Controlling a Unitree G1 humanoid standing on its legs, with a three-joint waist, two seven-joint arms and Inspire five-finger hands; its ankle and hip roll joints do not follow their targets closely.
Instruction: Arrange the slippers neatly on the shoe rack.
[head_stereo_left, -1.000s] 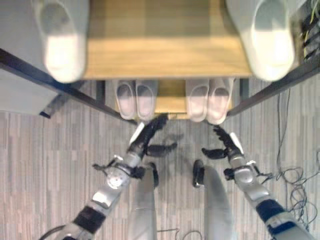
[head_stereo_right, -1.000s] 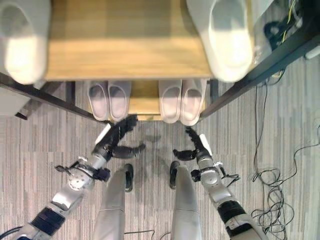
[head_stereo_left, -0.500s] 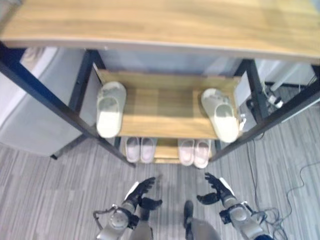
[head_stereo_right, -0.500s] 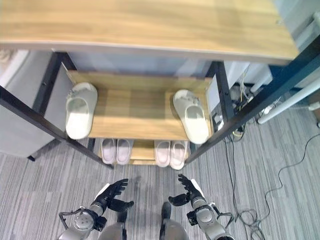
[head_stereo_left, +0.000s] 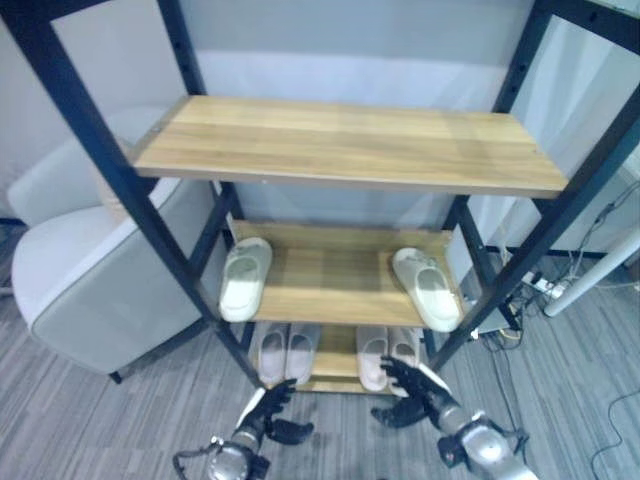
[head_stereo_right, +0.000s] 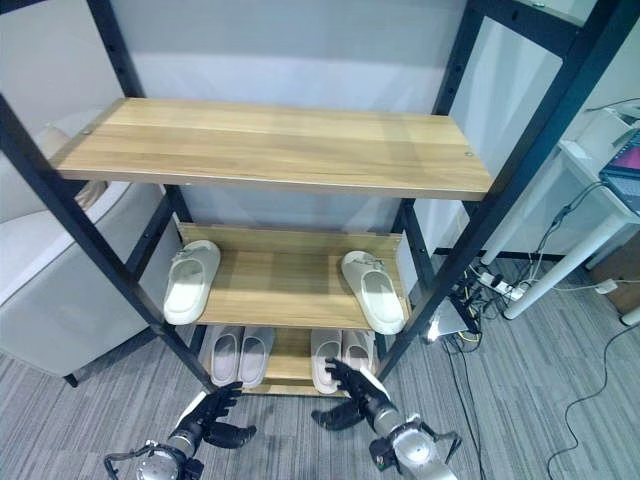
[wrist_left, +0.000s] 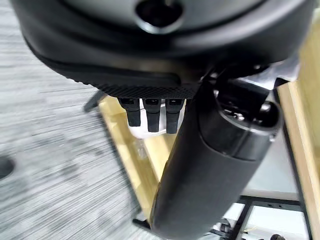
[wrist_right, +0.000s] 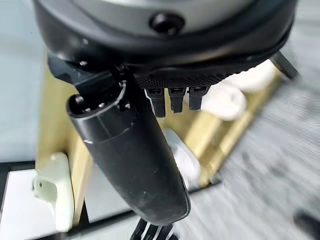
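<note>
Facing you is the shoe rack (head_stereo_right: 270, 150), with slippers (head_stereo_right: 240, 354) sitting on its shelves.
Both hands, left hand (head_stereo_left: 262, 416) and right hand (head_stereo_left: 413, 391), are hovering low before it, fingers spread, holding nothing.

No readable text, label or number anywhere — not on the shoe rack (head_stereo_right: 280, 150); nor on the slippers (head_stereo_right: 372, 291).

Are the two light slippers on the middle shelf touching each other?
Apart. The right eye view shows the left slipper and the right slipper at opposite ends of the middle shelf, bare wood between them.
</note>
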